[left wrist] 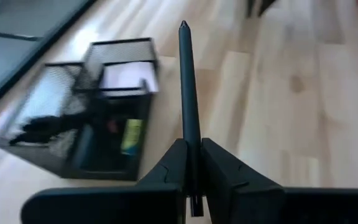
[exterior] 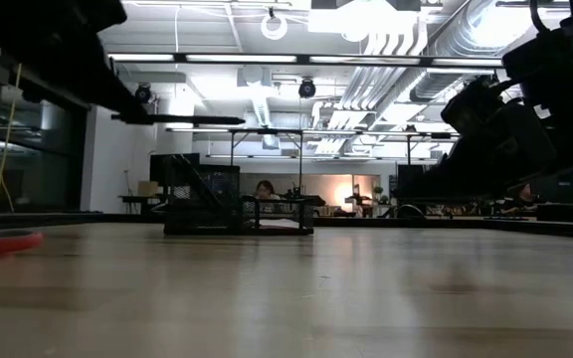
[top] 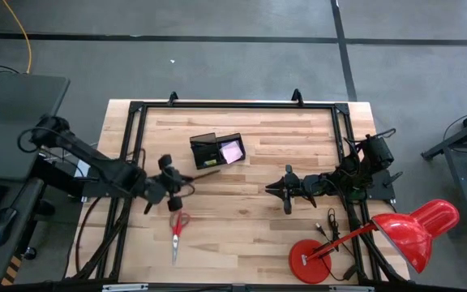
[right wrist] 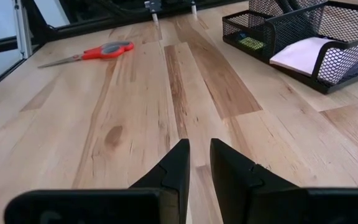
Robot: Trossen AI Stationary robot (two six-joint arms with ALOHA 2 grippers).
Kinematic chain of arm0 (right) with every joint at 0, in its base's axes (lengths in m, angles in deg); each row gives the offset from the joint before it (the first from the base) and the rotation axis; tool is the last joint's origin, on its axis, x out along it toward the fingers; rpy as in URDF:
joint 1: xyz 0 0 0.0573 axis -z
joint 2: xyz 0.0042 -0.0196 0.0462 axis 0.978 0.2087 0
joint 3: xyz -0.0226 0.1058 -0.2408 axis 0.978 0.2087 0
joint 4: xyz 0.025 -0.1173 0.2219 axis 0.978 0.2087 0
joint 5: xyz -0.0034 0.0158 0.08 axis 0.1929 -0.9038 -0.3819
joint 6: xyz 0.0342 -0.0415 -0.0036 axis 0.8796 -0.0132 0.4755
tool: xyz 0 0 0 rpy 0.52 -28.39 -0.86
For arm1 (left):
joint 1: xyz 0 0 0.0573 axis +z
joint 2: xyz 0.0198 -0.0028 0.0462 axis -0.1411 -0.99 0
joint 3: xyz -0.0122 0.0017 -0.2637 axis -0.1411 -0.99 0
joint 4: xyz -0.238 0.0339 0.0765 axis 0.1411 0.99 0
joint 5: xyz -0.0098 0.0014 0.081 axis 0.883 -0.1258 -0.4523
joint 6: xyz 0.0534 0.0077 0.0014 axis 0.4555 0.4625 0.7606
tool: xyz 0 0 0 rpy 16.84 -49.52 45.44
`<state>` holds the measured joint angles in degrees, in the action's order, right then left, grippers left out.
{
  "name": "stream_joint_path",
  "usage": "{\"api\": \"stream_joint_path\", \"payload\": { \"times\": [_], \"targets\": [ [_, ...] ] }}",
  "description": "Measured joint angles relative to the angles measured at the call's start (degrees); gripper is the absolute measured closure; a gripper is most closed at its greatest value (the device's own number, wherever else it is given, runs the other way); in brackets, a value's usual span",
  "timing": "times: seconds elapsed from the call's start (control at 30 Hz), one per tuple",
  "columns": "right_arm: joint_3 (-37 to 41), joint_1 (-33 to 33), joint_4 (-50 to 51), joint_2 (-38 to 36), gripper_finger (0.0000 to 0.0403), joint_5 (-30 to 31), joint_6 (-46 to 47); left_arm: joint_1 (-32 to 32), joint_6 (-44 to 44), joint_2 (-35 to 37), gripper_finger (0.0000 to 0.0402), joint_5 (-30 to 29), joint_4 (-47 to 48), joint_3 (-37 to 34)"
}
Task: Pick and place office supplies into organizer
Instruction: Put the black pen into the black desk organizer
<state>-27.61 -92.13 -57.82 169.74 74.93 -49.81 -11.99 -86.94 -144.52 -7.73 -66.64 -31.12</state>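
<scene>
Two dark fingers of the left gripper (left wrist: 192, 180) fill the foreground of the left wrist view, clenched on one thin black pen (left wrist: 188, 106) that points ahead past the organizer (left wrist: 86, 118). We see that organizer as a black mesh box on the far middle of the wooden table (top: 250, 235), with a pink sticky-note pad (top: 231, 151) lying in one compartment; a small yellow-green item and some dark shapes sit in other parts, too blurred for us to name. We count one pair of red-handled scissors (top: 177, 230) lying flat on the near left of the table, just beside the left gripper and well apart from the organizer. Our right gripper (top: 280, 191) hovers over bare wood right of centre, fingers nearly together and holding nothing. A red desk lamp (top: 396, 235) stands at the near right corner.
</scene>
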Motion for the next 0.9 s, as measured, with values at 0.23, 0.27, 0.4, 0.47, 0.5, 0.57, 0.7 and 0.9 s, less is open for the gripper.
{"api": "stream_joint_path", "payload": {
  "times": [0.23, 0.27, 0.4, 0.47, 0.5, 0.57, 0.7, 0.9],
  "targets": [
    [0.0, 0.0, 1.6, 0.0, 0.0345, 0.0, 0.0, 9.5, 7.9, 0.1, 0.0386, 0.0, 5.7, 7.2],
    [0.0, 0.0, 2.0, 0.0, 0.0345, 0.0, 0.0, 10.8, 9.0, 0.0, 0.0386, 0.1, 4.2, 7.3],
    [0.0, 0.0, 2.7, 0.0, 0.0345, 0.0, 0.0, 15.9, 13.5, 0.0, 0.0385, 3.1, -3.8, 6.3],
    [0.0, 0.0, 2.8, 0.0, 0.0345, 0.0, 0.0, 18.3, 14.8, 0.0, 0.0385, 5.3, -7.3, 5.2],
    [0.0, 0.0, 2.9, 0.0, 0.0345, 0.0, 0.0, 19.5, 15.3, 0.0, 0.0385, 6.2, -8.1, 5.0],
    [0.0, 0.0, 3.1, 0.0, 0.0345, 0.0, 0.0, 22.1, 16.1, 0.0, 0.0385, 7.4, -8.4, 5.0],
    [0.0, 0.0, 3.3, 0.0, 0.0345, 0.0, 0.0, 25.9, 16.4, 0.0, 0.0385, 9.4, -8.8, 5.0],
    [0.0, 0.0, 3.5, 0.0, 0.0345, 0.0, 0.0, 28.9, 15.0, 0.0, 0.0385, 11.8, -1.5, 5.3]
  ]
}}
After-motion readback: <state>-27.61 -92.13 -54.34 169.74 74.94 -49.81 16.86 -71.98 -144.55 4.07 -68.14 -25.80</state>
